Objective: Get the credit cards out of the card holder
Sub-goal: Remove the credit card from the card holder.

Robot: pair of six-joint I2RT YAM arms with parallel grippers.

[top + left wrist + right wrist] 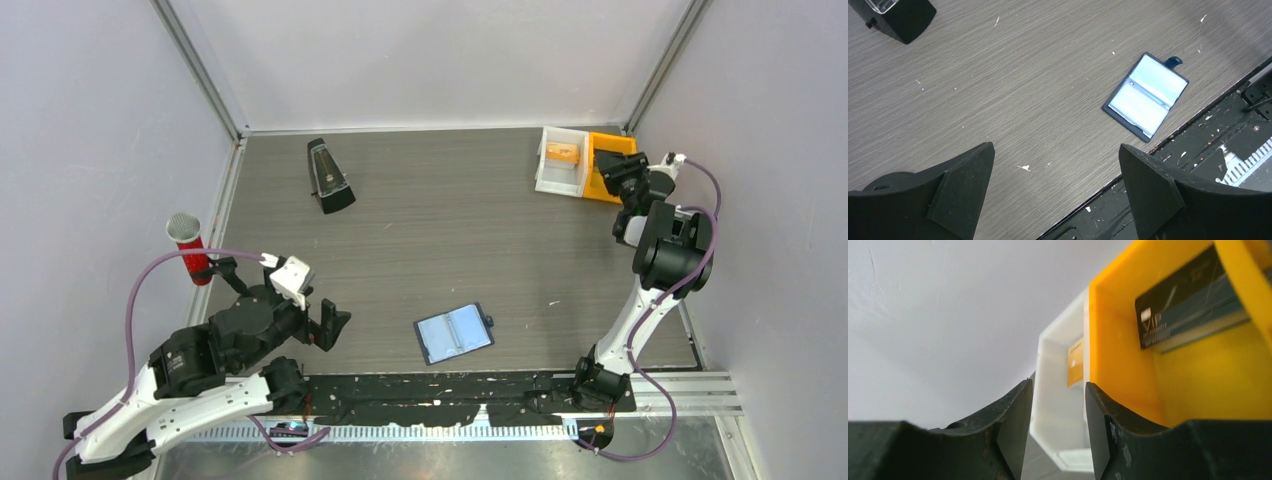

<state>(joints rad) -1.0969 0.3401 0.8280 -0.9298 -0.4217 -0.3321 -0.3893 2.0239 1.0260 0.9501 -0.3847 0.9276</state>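
- top view: card holder lies open and flat on the table, near the front edge and just short of the black rail. bare table on its other sides.
- left gripper is raised at front left, jaws wide, holding nothing, well apart from the card holder.
- metronome stands far back left. red cylinder is right at the left table edge, beside the left arm.
- white bin and yellow bin touch side by side in the back right corner. right gripper sits over the yellow bin and covers most of it.
- left wrist view: fingers wide apart, nothing between. card holder lies up right of them, close to the table edge, snap tab on its far side. cannot tell if any slot has a card. metronome cut off at top left.
- right wrist view: finger gap narrow and empty. dark vip card leans inside the yellow bin, right end cut off. orange-yellow card stands in the white bin, small, partly hidden by the bin wall.
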